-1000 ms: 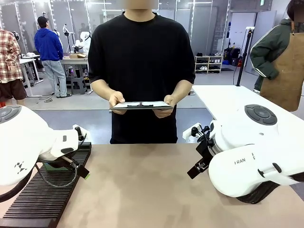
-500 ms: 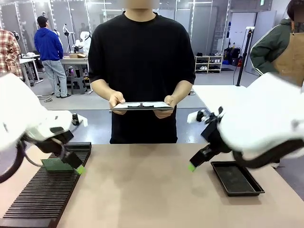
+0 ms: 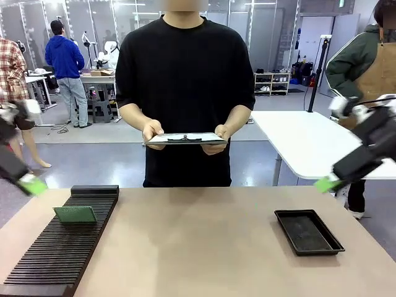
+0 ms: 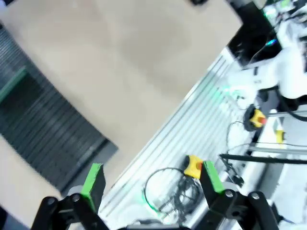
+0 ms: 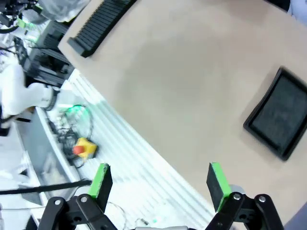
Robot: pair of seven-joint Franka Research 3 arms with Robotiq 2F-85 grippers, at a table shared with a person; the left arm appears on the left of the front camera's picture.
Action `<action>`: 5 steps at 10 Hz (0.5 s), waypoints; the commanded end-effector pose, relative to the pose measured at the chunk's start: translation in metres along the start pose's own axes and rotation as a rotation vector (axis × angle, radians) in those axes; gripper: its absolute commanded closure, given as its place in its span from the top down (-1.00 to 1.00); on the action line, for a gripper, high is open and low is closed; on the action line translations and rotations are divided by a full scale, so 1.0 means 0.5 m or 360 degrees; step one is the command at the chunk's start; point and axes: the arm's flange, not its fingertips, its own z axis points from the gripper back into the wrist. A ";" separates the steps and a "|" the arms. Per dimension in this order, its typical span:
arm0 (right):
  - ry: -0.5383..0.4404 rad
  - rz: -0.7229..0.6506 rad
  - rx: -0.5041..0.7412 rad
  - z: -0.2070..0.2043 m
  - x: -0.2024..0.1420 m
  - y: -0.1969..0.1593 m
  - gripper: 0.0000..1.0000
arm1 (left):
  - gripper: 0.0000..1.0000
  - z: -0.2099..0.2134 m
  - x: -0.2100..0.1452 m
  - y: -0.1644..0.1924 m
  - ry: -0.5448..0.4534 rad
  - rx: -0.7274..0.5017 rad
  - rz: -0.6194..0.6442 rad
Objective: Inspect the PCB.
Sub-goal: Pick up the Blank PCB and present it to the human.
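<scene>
Front view has the PCB (image 3: 75, 215) resting on the ribbed black rack (image 3: 55, 260) at the lower left of the frame, untouched, while a person across the counter (image 3: 198, 247) holds a clipboard (image 3: 184, 138). Left end effector (image 4: 152, 184) and right end effector (image 5: 158, 184) both hang above the counter, fingers apart, gripping nothing. I'd judge the inspection not yet begun: all of it, starting with picking up that 1 board, is left to do.
</scene>
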 end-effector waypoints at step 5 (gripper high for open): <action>-0.0494 -0.0439 0.0213 0.167 -0.260 -0.084 1.00 | 1.00 0.162 -0.268 0.075 -0.0658 -0.0188 0.0415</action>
